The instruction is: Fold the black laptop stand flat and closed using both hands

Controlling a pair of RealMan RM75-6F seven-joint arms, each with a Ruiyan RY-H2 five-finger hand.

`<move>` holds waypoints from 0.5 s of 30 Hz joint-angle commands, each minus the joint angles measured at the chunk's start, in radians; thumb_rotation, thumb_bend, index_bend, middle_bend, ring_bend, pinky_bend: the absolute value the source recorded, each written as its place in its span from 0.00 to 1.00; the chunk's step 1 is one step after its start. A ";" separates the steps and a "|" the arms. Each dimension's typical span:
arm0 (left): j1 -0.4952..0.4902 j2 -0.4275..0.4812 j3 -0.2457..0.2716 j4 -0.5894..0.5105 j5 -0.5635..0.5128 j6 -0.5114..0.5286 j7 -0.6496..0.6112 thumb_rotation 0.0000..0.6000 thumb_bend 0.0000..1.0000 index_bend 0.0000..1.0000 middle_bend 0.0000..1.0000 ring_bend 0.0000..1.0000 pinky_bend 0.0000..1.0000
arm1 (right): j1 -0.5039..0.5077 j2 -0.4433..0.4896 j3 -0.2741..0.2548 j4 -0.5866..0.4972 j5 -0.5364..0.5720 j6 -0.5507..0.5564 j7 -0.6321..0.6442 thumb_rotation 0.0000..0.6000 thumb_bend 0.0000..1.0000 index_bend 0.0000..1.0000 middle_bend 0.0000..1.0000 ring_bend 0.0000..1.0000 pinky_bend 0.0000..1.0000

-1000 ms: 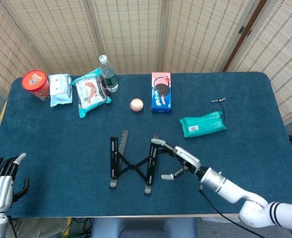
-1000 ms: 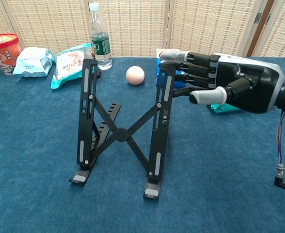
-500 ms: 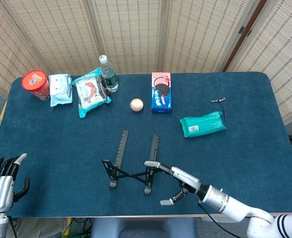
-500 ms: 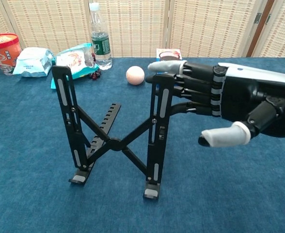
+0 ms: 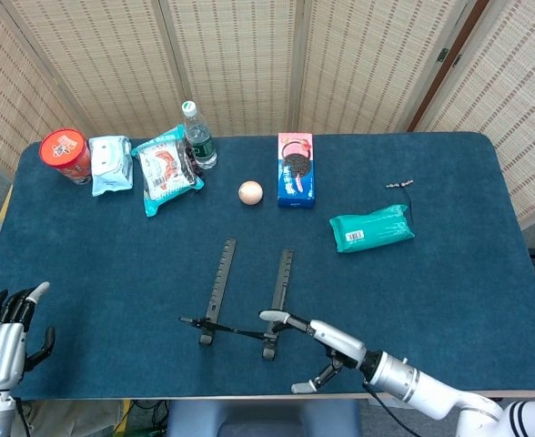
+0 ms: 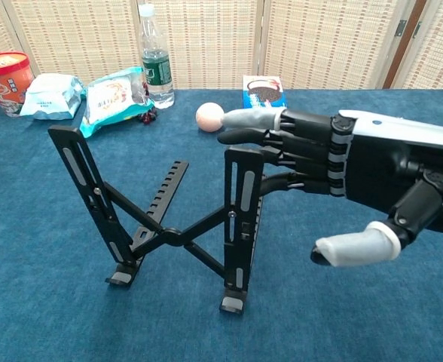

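The black laptop stand [image 5: 283, 278] sits near the table's front edge, partly collapsed. Its two toothed rails lie on the cloth pointing away from me. In the chest view the stand [image 6: 165, 235] shows a low crossed linkage, with the left upright leaning out to the left and the right upright nearly vertical. My right hand [image 5: 329, 344] reaches in from the right, its fingers [image 6: 282, 132] stretched out over the top of the right upright and the thumb held apart below; it grips nothing. My left hand [image 5: 5, 333] hangs at the near left corner, fingers apart and empty, far from the stand.
Along the back stand a red cup [image 5: 65, 152], two snack packs [image 5: 166, 167], a water bottle [image 5: 197, 135], a pale ball [image 5: 250, 192] and a biscuit box [image 5: 296, 168]. A green packet [image 5: 371, 228] and a small metal piece [image 5: 398, 184] lie to the right.
My right hand has drawn toward the front edge, bringing the right upright with it. The stand's uprights have swung toward the front edge and the left one has tipped outward. The left hand has stayed put.
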 commanded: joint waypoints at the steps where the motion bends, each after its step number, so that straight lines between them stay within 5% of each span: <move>1: -0.002 -0.002 0.000 0.002 0.000 -0.003 0.000 1.00 0.46 0.13 0.18 0.13 0.00 | -0.006 -0.004 0.006 0.006 0.029 -0.004 -0.024 1.00 0.07 0.00 0.07 0.00 0.16; 15: 0.001 0.001 0.001 0.000 0.000 0.001 0.002 1.00 0.46 0.13 0.18 0.13 0.00 | 0.015 -0.104 0.017 0.102 0.067 -0.041 0.058 1.00 0.07 0.00 0.07 0.00 0.14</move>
